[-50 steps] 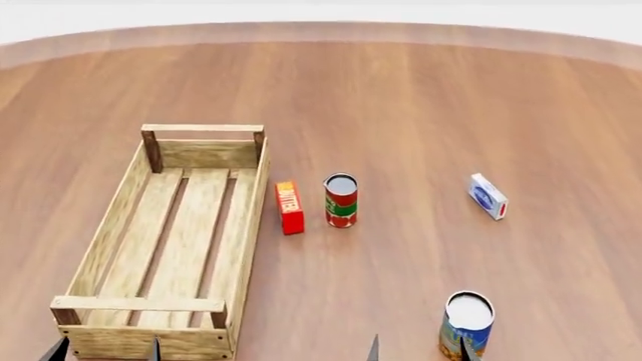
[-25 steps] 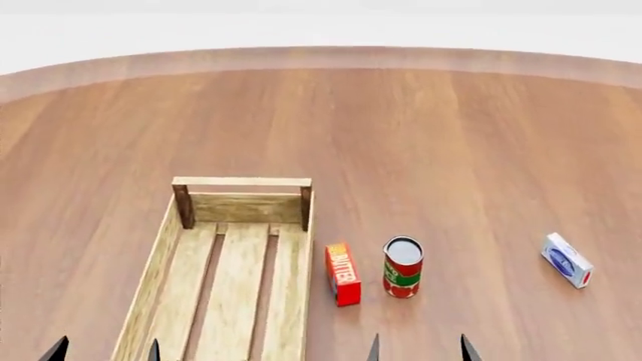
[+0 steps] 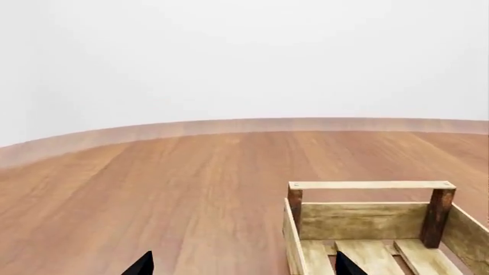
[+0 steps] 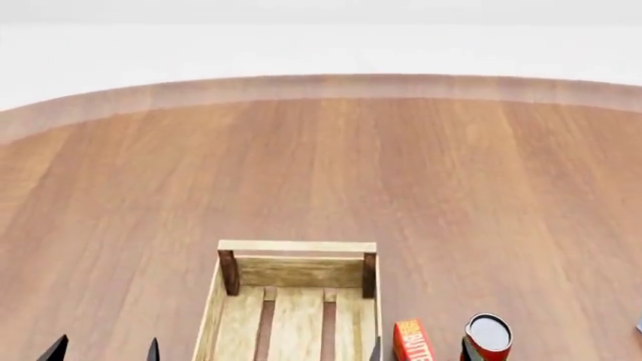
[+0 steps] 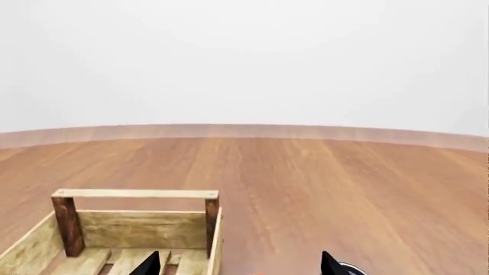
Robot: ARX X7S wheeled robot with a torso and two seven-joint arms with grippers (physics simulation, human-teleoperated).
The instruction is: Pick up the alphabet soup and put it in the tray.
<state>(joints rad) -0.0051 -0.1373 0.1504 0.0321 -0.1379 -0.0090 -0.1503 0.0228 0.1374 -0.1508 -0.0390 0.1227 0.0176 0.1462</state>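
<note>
The alphabet soup is out of view in every current frame. The tray (image 4: 297,247) is a light-wood slatted crate; only its far end shows at the bottom of the head view. It also shows in the left wrist view (image 3: 370,185) and the right wrist view (image 5: 134,193). My left gripper (image 4: 105,352) is open and empty left of the tray, seen as two dark tips (image 3: 240,266). My right gripper (image 4: 419,353) is open and empty by the tray's right side, tips spread wide (image 5: 238,266).
A red butter box (image 4: 413,342) and a red-and-green can (image 4: 488,337) stand just right of the tray. The can's top edge peeks into the right wrist view (image 5: 351,268). A white box's sliver (image 4: 639,325) sits at the right edge. The wooden table (image 4: 321,173) extends far ahead.
The head view has swung upward, so everything slid down the picture. The alphabet soup dropped out of view at the bottom, and the tray's near part too. Both grippers stay open.
</note>
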